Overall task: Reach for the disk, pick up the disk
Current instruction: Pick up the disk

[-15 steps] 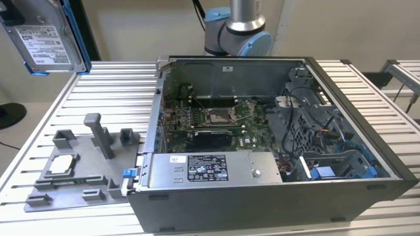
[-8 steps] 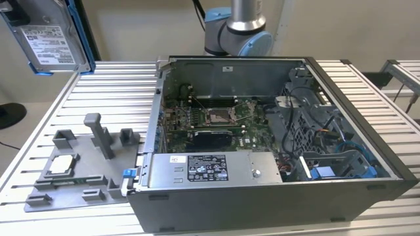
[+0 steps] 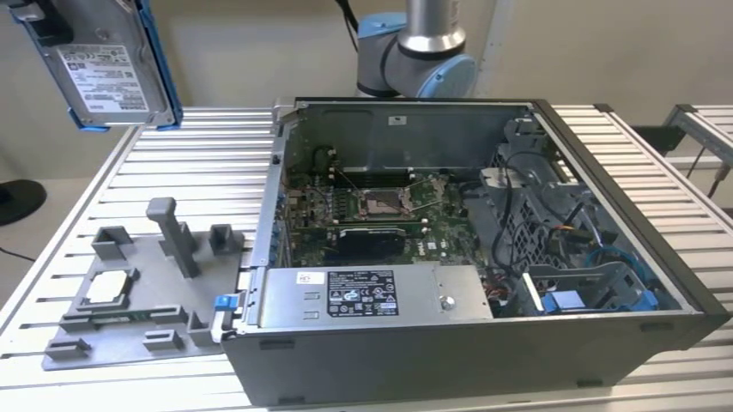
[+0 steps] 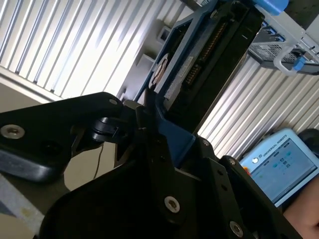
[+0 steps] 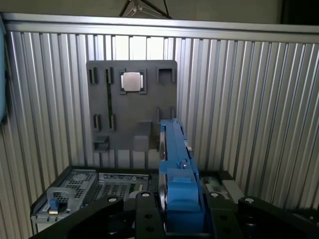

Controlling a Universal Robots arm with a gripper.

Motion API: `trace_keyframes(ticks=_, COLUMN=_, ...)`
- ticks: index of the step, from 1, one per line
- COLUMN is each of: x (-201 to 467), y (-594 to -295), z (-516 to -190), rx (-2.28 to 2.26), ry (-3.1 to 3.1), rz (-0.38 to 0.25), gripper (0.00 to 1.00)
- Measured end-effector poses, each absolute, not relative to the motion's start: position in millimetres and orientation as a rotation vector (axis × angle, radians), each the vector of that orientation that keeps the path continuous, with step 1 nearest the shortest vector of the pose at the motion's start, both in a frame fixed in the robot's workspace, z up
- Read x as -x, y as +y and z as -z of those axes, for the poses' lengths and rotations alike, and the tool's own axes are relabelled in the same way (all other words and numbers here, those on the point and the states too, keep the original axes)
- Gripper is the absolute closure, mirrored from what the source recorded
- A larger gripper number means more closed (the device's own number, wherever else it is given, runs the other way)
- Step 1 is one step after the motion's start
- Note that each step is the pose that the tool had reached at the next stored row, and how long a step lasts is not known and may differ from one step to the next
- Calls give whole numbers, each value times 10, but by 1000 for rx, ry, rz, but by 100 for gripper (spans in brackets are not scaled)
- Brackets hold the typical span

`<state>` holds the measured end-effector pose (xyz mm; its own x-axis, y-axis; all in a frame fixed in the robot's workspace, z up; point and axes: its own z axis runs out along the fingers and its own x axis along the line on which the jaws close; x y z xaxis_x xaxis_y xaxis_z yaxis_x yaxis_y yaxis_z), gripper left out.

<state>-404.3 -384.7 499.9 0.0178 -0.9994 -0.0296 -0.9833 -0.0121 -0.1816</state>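
Disk (image 3: 109,73) hangs high in the air at the exterior view's left, well above the slatted metal table (image 3: 653,154) and touching nothing but the gripper (image 3: 44,24) that grips it from above. It stands nearly upright, its white label facing the camera and the blue bracket (image 3: 160,60) running round its edges.

In the first wrist view the disk (image 5: 174,149) shows edge-on, a thin blue-rimmed slab, with the gripper (image 5: 177,221) clamped on its near end, one black finger (image 5: 144,216) on each broad face. The second wrist view shows the same hold from the side: the gripper (image 4: 154,132) is pressed shut on the blue bracket (image 4: 174,137) and the dark body of the disk (image 4: 209,55) juts out beyond it.

Far beneath, on the table (image 5: 249,99), lies the grey fixture plate (image 5: 129,124) with a small square silver chip (image 5: 132,81) seated in one of its pockets. From the exterior view that plate (image 3: 126,343) sits just beside the open computer case (image 3: 458,360), at its left, and the chip (image 3: 106,287) rests near the plate's outer edge. Inside the case lie the motherboard (image 3: 378,206) and a grey box with a black-and-white sticker (image 3: 366,296). The robot arm's (image 3: 418,51) blue-and-silver joint stands behind the case.
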Motion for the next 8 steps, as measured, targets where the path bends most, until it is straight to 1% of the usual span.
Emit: trace_keyframes(ticks=8, x=3857, y=-3847, z=-4999, rx=2128, ry=2096, rz=160, gripper=100)
